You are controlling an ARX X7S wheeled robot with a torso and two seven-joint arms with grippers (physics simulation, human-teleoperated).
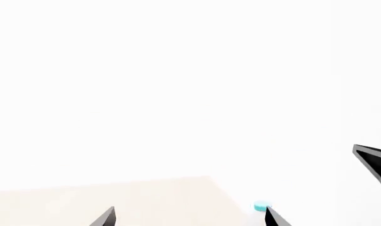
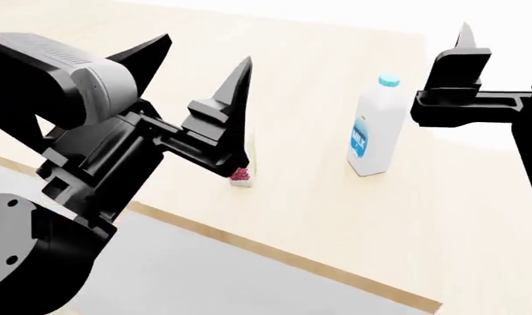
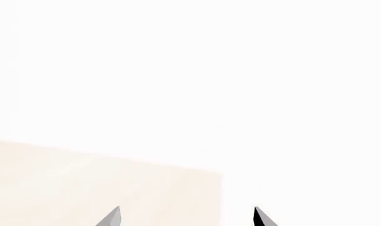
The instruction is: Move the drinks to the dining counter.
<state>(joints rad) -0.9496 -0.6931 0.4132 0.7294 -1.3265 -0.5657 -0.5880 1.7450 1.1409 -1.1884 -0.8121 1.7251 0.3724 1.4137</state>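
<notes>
Two drinks stand on the dining counter (image 2: 318,216) in the head view. One is a tall white bottle (image 2: 374,131) with a teal cap and blue label. The other is a small carton with a raspberry picture (image 2: 242,176), mostly hidden behind a finger of my left gripper (image 2: 200,56). That gripper is raised in front of the carton, open and empty. My right gripper (image 2: 502,59) hovers to the right of the bottle, level with its cap and apart from it, also open. In the left wrist view the bottle's teal cap (image 1: 261,205) shows beside one fingertip of the left gripper (image 1: 190,217). The right gripper (image 3: 187,219) holds nothing.
The counter has a thin tan front edge (image 2: 275,252) with a flat grey panel (image 2: 205,275) below it. Bare pale top stretches behind and around both drinks. A dark part of the right arm (image 1: 374,162) shows in the left wrist view.
</notes>
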